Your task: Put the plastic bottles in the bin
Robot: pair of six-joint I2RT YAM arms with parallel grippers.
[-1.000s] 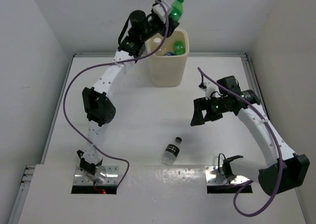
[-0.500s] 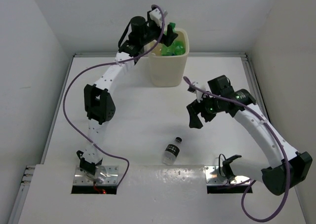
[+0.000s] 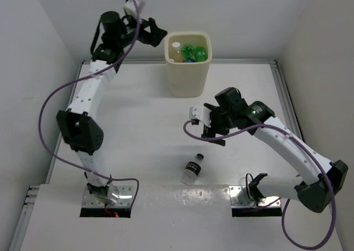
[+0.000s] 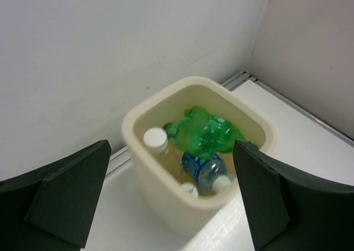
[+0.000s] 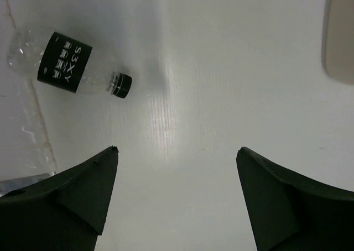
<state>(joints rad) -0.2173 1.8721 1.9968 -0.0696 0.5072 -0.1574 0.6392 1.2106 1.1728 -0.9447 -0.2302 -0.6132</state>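
The cream bin (image 3: 188, 77) stands at the back of the table, holding green bottles (image 3: 194, 52) and clear ones. In the left wrist view its rim (image 4: 138, 124) surrounds a crumpled green bottle (image 4: 207, 135), a blue-labelled bottle (image 4: 204, 171) and a white cap (image 4: 155, 139). My left gripper (image 3: 157, 36) (image 4: 171, 146) hangs open and empty, up and to the left of the bin. A clear bottle with a dark label and black cap (image 3: 193, 169) (image 5: 63, 63) lies on the table. My right gripper (image 3: 207, 128) (image 5: 177, 150) is open above bare table, a little beyond that bottle.
White walls close in the table at the back and on both sides. A corner of the bin (image 5: 340, 41) shows at the right edge of the right wrist view. Both arm bases sit at the near edge, with purple cables looping off the arms.
The left gripper opened and the green bottle dropped into the bin; the left arm then swung left, away from the bin. The right arm moved left and nearer, toward the lying bottle.
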